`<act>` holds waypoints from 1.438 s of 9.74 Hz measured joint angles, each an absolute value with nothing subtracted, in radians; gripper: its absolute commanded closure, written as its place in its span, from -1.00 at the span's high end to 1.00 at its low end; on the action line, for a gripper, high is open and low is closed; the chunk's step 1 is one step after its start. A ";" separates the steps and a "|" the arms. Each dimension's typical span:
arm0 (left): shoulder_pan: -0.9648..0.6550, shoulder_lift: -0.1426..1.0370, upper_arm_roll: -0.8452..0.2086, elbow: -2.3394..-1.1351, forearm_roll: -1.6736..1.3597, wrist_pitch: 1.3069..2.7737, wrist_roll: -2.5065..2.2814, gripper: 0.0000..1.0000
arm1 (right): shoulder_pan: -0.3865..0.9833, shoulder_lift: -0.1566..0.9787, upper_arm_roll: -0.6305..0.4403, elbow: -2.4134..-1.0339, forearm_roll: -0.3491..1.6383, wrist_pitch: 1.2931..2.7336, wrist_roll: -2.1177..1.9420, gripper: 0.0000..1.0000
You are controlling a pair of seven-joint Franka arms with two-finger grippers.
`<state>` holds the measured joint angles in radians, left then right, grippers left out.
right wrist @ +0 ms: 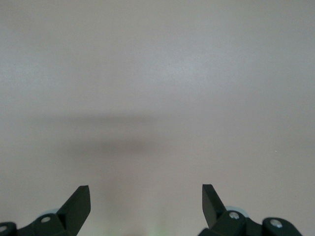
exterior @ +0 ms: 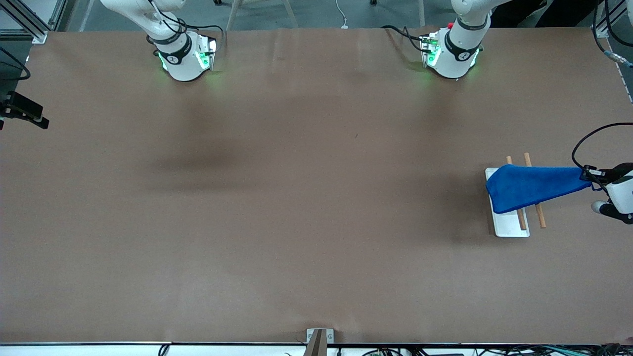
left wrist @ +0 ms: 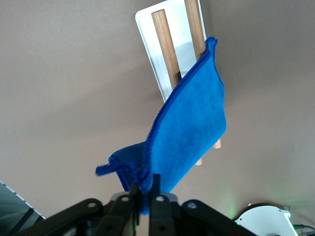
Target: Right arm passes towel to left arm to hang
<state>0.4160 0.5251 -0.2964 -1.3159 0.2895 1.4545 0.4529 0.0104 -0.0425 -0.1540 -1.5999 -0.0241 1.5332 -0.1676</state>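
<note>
- Blue towel [exterior: 531,187] hangs in the air at the left arm's end of the table, one end pinched in the left gripper [exterior: 591,179], the rest stretched out over the rack [exterior: 517,228].
- Left gripper: clenched on the towel's bunched corner. In the left wrist view the two black fingers [left wrist: 158,196] sit close together with blue cloth [left wrist: 189,132] squeezed between them; a small fold of towel sticks out to one side of the pinch.
- Towel's loose end lies across both wooden rails [exterior: 540,216] of the rack, roughly at their middle; the darker stitched edge shows along the side seen in the left wrist view. Whether the cloth rests on the rails or only passes just above them, I cannot tell.
- Rack: flat white base [left wrist: 147,29] with two light wooden rails [left wrist: 165,46] side by side above it, rail ends poking out on both sides of the towel. It stands on the brown table [exterior: 296,198].
- Left arm [exterior: 457,44]: base with a small red knob and green lights at the top of the front view; its wrist comes in at that view's edge, above the table beside the rack.
- Right arm [exterior: 178,49] waits; its green-lit base, lower links and black gripper fingers show in the front view.
- Right gripper [right wrist: 146,199]: released, fingers [right wrist: 78,206] spread wide apart with nothing between them, over bare brown table.
</note>
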 measured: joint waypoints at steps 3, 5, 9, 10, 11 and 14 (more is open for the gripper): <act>0.416 0.529 -0.297 -1.312 0.290 1.473 0.454 1.00 | 0.010 -0.043 -0.154 -1.601 -0.024 1.533 -0.167 1.00; 0.416 0.528 -0.303 -1.300 0.290 1.480 0.455 1.00 | 0.010 -0.043 -0.154 -1.602 -0.024 1.533 -0.167 1.00; 0.408 0.434 -0.385 -1.268 0.276 1.484 0.411 1.00 | 0.010 -0.043 -0.154 -1.604 -0.024 1.533 -0.167 1.00; 0.405 0.393 -0.401 -1.267 0.235 1.483 0.363 1.00 | 0.010 -0.043 -0.154 -1.604 -0.024 1.533 -0.167 1.00; 0.405 0.355 -0.404 -1.266 0.160 1.482 0.305 1.00 | 0.011 -0.043 -0.154 -1.604 -0.024 1.533 -0.167 1.00; 0.405 0.285 -0.419 -1.267 0.006 1.482 0.123 1.00 | 0.011 -0.043 -0.154 -1.605 -0.024 1.534 -0.167 1.00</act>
